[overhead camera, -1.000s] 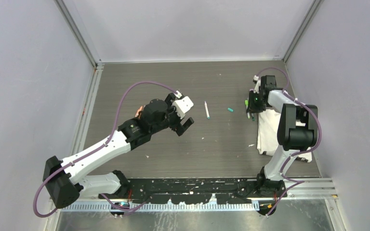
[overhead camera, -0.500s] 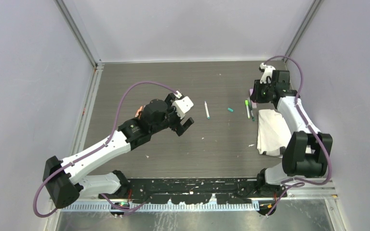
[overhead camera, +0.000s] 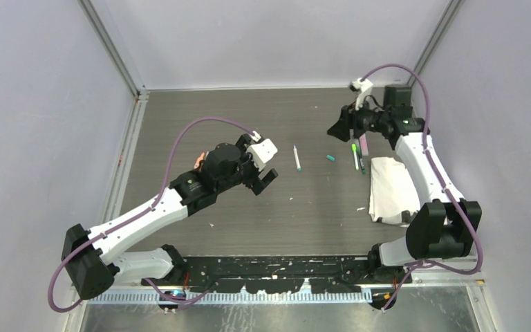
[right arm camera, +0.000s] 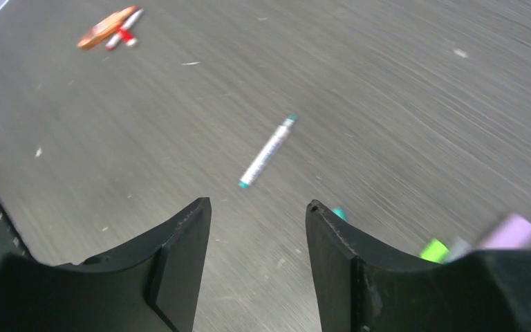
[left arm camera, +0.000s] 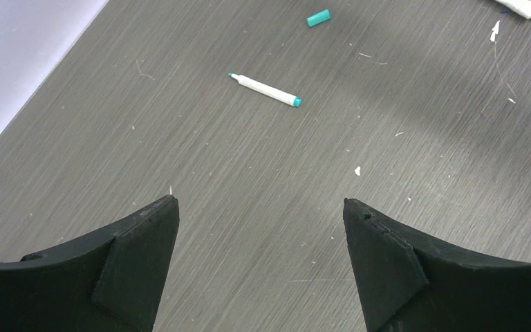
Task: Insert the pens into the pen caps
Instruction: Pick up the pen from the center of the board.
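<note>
1. Left gripper [overhead camera: 268,182]: fingers wide apart with nothing between them. It hangs over the dark grey wood-grain table [overhead camera: 249,117], left of centre.
2. Left wrist view: a thin white pen with teal ends [left arm camera: 264,90] lies flat ahead of the open jaws, clear of both fingers. A short teal cap [left arm camera: 318,18] lies further out and does not touch the pen.
3. Right gripper [overhead camera: 334,129]: reaches in from the far right side and points toward the table's middle. Its fingers are apart and it is carrying nothing.
4. Right wrist view: the white pen lies on the table ahead of the finger gap. The teal cap peeks out just beside one finger and is mostly hidden by it.
5. Top view: the white pen is near the table's middle, between the two grippers. The teal cap is to its right, near it but separate.
6. Right of the cap, a green-tipped pen [overhead camera: 355,155] and a dark pen [overhead camera: 361,164] lie side by side, just beside the left edge of a crumpled white cloth [overhead camera: 393,190].
7. A pink-purple piece [overhead camera: 364,144] lies just beyond those two pens. It is blurred in the right wrist view, so I cannot tell whether it is a cap or a pen end.
8. An orange piece [right arm camera: 104,29] and a red-and-white piece [right arm camera: 124,31] lie together on the far left side of the table. In the top view the left arm partly hides them.
9. The green-tipped pen sits in its green cap, as far as these views show.
</note>
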Motion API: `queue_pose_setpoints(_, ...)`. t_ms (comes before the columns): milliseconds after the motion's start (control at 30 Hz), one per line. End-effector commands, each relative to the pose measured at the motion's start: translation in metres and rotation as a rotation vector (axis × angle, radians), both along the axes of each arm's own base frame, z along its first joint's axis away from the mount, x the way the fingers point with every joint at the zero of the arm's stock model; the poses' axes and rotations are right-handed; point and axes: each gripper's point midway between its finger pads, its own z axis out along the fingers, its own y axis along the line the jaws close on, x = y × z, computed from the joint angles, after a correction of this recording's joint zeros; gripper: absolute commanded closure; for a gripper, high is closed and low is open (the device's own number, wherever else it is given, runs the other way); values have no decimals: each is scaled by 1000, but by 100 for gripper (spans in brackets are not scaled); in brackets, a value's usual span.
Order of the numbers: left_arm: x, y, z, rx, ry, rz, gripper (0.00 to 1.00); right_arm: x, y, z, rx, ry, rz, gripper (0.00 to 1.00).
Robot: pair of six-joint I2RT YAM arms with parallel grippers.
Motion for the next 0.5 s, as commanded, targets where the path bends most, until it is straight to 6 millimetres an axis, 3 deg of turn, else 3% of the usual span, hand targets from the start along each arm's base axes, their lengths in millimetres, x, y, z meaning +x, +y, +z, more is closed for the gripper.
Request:
queue_pose_setpoints(0,4,2,9,-7,-52,10,11,-18,57,1,38,-49,212,39)
queue_pose_setpoints(133,4,1,6,0,-48,10,11,-10,72,-29,44,33,146,38)
queue_pose_setpoints(467,8,2,-2,33,-44,17,11,19,76,-108,-112,337,-181,44)
